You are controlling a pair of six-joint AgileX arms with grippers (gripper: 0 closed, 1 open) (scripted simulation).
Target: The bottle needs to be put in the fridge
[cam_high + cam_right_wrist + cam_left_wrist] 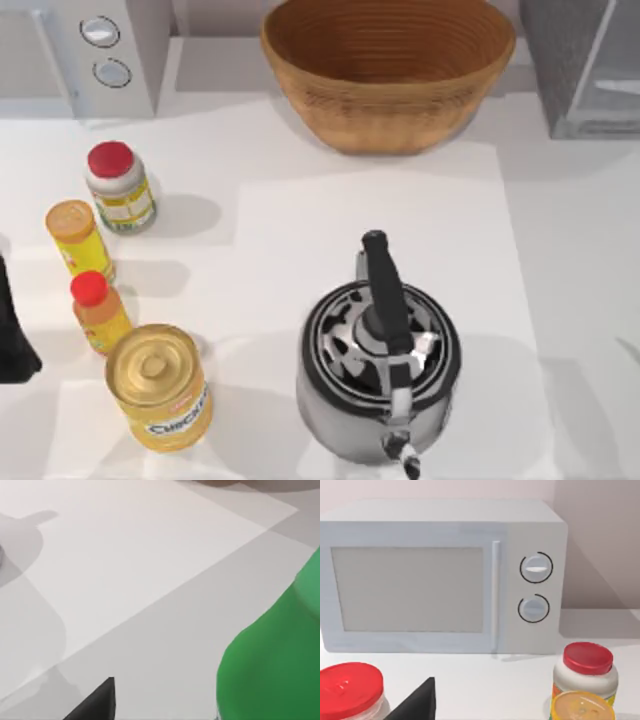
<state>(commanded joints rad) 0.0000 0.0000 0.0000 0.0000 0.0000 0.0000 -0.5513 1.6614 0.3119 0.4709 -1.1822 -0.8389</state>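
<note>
A green bottle (270,655) looms large and close in the right wrist view, beside a dark part of my right gripper (95,702), which is over the pale table. No contact between them shows. The fridge (585,65), dark grey with a pale glassy front, stands at the table's back right corner. My left gripper (15,330) is a black shape parked at the table's left edge; its dark tip (417,702) also shows in the left wrist view.
A steel kettle (380,360) with a black handle sits front centre. A wicker basket (388,70) is at the back. The white microwave (100,50) stands back left. A red-lidded jar (118,187), yellow bottle (78,237), small orange bottle (98,312) and yellow can (160,387) line the left side.
</note>
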